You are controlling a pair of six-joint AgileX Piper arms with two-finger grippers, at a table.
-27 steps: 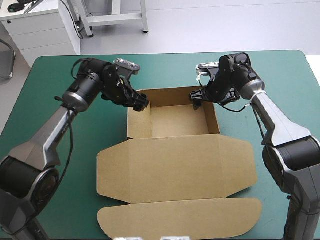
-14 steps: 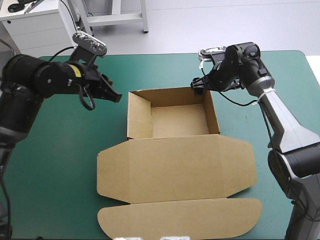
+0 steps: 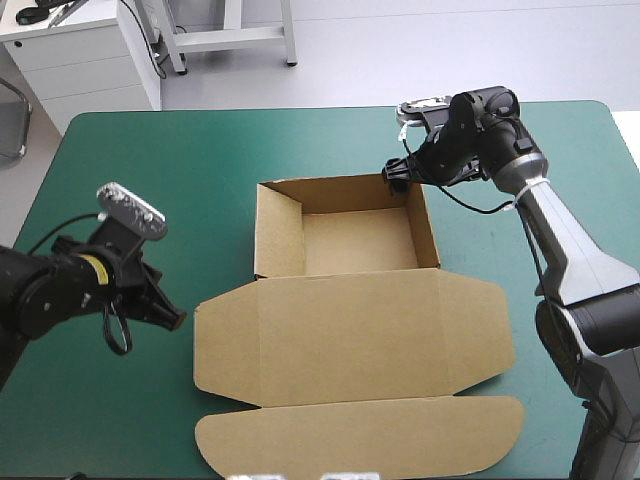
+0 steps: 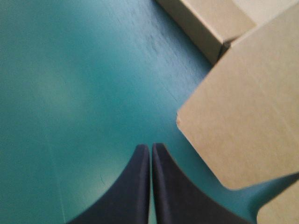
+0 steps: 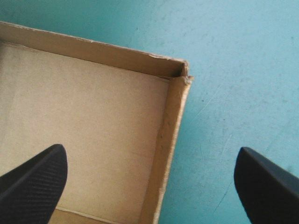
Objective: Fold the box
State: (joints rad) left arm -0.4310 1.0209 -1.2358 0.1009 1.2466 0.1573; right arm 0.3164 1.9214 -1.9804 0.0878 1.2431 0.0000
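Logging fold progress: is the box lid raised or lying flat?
Flat. The box has its walls up, but its lid lies spread flat on the table.

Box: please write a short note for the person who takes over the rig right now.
Left gripper: shut, empty, over the cover beside the lid's left corner, apart from it.
Right gripper: open, above the tray's far right corner, one finger over the inside, one over the outside.
Done: the box has its walls up as an open tray.
Left: the lid and its front flap lie flat toward the near edge.
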